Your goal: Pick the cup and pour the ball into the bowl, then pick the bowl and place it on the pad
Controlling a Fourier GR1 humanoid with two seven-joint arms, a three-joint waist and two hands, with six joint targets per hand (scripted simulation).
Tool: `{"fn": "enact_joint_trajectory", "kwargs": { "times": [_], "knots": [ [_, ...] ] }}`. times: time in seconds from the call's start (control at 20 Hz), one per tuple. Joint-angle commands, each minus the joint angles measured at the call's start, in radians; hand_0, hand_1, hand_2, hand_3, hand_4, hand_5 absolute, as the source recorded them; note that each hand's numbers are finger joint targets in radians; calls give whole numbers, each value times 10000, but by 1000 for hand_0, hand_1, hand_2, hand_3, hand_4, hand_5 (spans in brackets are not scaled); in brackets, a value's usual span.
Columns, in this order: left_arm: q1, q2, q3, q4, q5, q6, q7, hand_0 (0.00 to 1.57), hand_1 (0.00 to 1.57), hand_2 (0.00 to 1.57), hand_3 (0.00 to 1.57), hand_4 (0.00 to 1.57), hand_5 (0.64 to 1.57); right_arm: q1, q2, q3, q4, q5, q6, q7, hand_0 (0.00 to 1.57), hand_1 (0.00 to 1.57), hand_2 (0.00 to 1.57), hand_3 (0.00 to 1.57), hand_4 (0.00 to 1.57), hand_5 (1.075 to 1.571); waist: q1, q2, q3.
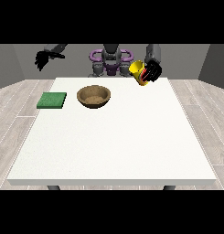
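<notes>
our hand at the view's right [152, 71] has its fingers curled round the yellow cup [137, 71], tilted, well apart from the bowl [93, 96]. we should bring its mouth over the bowl before tipping further. the other hand [41, 59] hangs idle, fingers unclear.

White table [113, 146] before me stands on a pale wood-plank floor [13, 119]; grey walls [13, 61] close the room behind.
</notes>
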Motion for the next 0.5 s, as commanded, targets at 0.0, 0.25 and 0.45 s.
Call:
{"fn": "enact_joint_trajectory", "kwargs": {
  "times": [0.0, 0.25, 0.45],
  "knots": [
    [-144, -97, -444, -282, -931, -20, 1005, 1491, 1491, 1571, 1571, 1571, 1273, 171, -92, -181, 398, -17, 199, -552, 0, 0, 0, 0, 0, 1569, 96, -63, -17],
    [-764, -350, -1050, -139, -2193, 82, 2617, 1490, 1490, 1571, 1571, 1512, 1267, 231, -248, -119, 575, -55, 491, -334, 0, 0, 0, 0, 0, 1569, -53, -494, -11],
    [-1815, -528, -1884, 81, -3694, 220, 3859, 1516, 1516, 1571, 1571, 1571, 1211, -593, -898, -525, 988, -415, 672, 125, 0, 0, 0, 0, 0, 1570, -82, -341, -9]
  ]
}}
